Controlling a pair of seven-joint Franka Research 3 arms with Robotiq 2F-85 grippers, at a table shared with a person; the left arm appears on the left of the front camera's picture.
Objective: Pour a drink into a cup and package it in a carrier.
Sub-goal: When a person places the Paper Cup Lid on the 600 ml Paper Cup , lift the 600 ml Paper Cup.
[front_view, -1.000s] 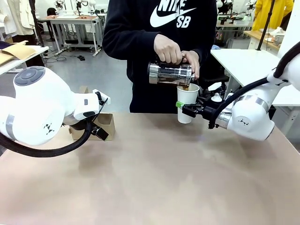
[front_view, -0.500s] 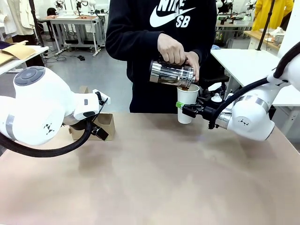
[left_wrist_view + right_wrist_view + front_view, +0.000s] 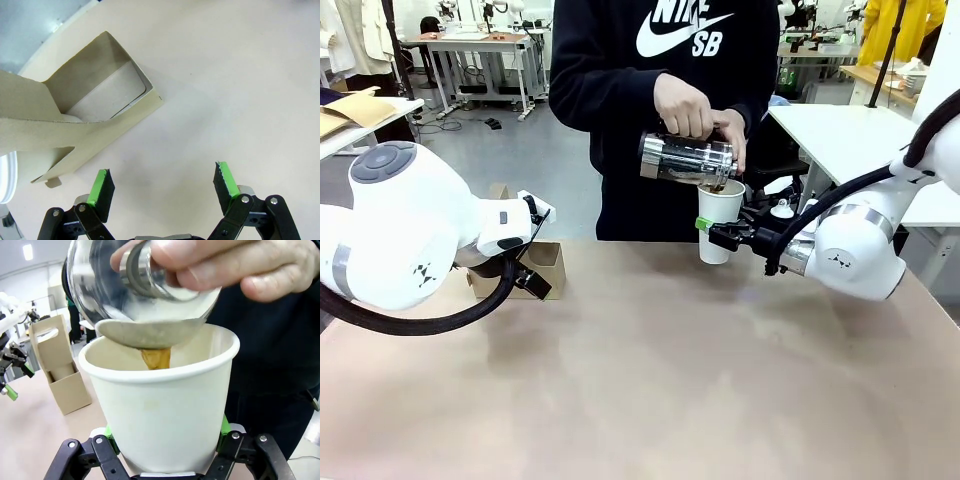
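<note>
While watching the pour from the robot's side, note the tall plain white paper cup (image 3: 720,222), lidless, clamped between the green pads of the right tool (image 3: 712,232) and seemingly lifted off the pale beige worktop (image 3: 650,380). Just above the cup's rim, find a clear glass carafe with shiny metal bands (image 3: 685,158), tipped by a person's hands (image 3: 682,105) and sending a thin stream of dark brown, coffee-like drink (image 3: 156,357) down into the cup. Cannot read the fill level inside.

Judging progress: step 1, the pour, in hand and not finished; packaging not yet begun. Well apart from the cup, toward the robot's left, find the brown cardboard drink carrier with a tall cut-out handle (image 3: 545,262), standing on the worktop, its visible slot bare. Right beside the carrier, over bare worktop, note the left tool (image 3: 162,182), jaws spread wide, gripping nothing.

Left to do, at a guess: end the pour, carry the cup across to the carrier, lower it into 1 slot.

Surface around the cup: smooth, matte, faintly mottled, no spill visible. Behind the cup: grey floor and white tables loaded with equipment.
</note>
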